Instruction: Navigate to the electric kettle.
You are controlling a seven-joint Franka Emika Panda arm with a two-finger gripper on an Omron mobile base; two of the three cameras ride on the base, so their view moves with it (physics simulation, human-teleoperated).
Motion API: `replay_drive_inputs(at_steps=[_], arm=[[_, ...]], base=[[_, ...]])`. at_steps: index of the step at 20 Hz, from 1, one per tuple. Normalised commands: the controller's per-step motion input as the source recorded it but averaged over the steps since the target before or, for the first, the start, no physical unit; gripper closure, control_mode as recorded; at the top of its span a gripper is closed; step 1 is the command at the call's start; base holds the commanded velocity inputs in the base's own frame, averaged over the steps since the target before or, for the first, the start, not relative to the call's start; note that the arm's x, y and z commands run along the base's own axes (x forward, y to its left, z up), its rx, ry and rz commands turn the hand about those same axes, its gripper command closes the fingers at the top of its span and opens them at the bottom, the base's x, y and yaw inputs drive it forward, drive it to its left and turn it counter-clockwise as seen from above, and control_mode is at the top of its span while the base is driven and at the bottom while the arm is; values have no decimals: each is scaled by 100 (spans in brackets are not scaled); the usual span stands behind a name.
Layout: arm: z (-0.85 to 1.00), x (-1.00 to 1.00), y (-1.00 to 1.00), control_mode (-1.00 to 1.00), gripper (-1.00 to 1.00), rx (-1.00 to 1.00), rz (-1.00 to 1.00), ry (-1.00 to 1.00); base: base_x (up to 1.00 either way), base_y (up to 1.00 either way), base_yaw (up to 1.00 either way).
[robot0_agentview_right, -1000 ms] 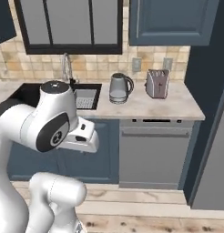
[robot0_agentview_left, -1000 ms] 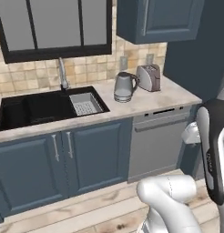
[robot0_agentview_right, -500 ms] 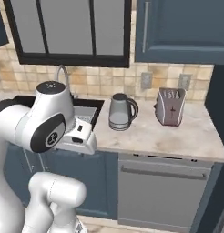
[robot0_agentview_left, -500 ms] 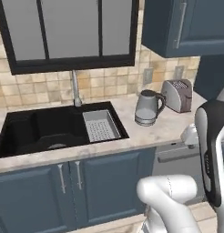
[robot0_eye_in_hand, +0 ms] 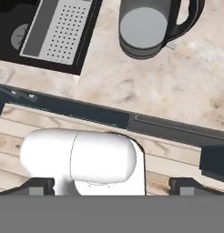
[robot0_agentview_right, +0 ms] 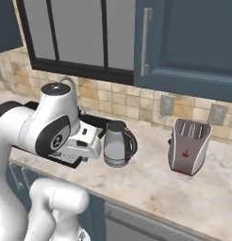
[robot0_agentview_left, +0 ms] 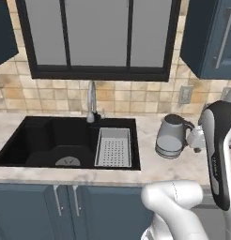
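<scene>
Two dark fingertips (robot0_eye_in_hand: 41,185) sit wide apart at the hand view's bottom corners; the gripper (robot0_eye_in_hand: 112,186) is spread, holding nothing. At one o'clock above it, the electric kettle (robot0_eye_in_hand: 143,28) stands on the counter (robot0_eye_in_hand: 186,91), beside the sink (robot0_agentview_left: 51,140).

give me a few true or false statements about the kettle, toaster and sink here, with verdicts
1. The electric kettle stands on the counter between the sink and the toaster. True.
2. The kettle lies tipped on its side. False: it stands upright.
3. A perforated grey tray sits in the sink's right part. True.
4. The toaster touches the kettle. False: bare counter lies between them.
5. The faucet rises behind the sink, by the tiled wall. True.
</scene>
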Motion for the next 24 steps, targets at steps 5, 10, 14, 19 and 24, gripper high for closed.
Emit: replay_drive_inputs(at_steps=[5,10,14,19,24], arm=[[0,0,0,100,-100,0,0,0],[0,0,0,100,-100,0,0,0],[0,0,0,100,-100,0,0,0],[0,0,0,100,-100,0,0,0],[0,0,0,100,-100,0,0,0]], base=[[84,-68,42],[99,-50,62],[93,-67,7],[70,-71,-23],[28,-18,-83]])
